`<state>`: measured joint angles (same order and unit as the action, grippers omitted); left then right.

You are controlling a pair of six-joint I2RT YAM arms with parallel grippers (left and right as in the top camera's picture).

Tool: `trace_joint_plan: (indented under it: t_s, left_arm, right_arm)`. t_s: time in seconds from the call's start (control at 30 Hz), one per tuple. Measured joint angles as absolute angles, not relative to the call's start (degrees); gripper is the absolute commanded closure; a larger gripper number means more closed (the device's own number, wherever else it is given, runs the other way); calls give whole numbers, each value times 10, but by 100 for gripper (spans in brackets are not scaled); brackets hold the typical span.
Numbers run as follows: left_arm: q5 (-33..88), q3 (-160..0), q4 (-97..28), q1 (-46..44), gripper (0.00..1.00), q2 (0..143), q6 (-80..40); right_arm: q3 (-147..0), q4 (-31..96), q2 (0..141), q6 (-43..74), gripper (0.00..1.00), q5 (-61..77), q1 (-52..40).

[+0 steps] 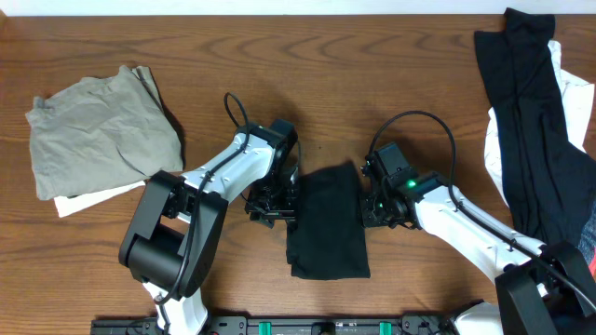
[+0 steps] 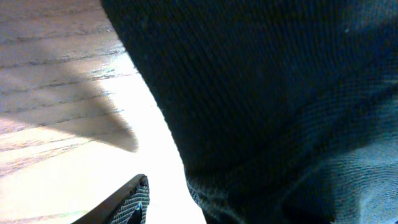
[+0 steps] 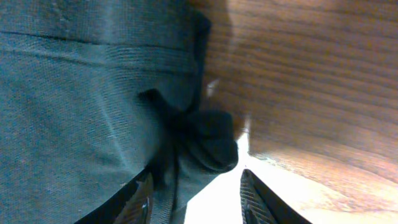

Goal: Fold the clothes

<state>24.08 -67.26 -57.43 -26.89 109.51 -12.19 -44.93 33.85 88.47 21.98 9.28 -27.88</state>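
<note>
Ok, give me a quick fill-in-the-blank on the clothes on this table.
1. The folded garment in the middle of the table is ____.
2. The piece under the olive-grey garment is ____.
3. The unfolded pile lies on the robot's ____ side.
Missing words: black; white; right.

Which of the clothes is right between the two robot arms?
The small folded black piece in the middle. The olive-grey one lies far left, and the long black one far right.

folded garment (image 1: 326, 223) centre of table (image 1: 140, 37) | pile (image 1: 98, 130) left | heap (image 1: 531, 121) far right
</note>
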Motion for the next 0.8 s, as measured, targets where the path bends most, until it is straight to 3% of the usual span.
trace_joint_plan:
  t_s: [0.3,0.57,0.8]
  left_arm:
    - [241,-673,-574,-269,45,1095,-122]
    - [241,-673,-574,-269,45,1095,-122]
    - [241,-673,-574,-269,46,1095,-122]
  right_arm:
    - [-449,328,898,221,54,105,-292]
    - [-450,318,921,225,81,125,-297]
    - [-450,315,921,228,89,133,-298]
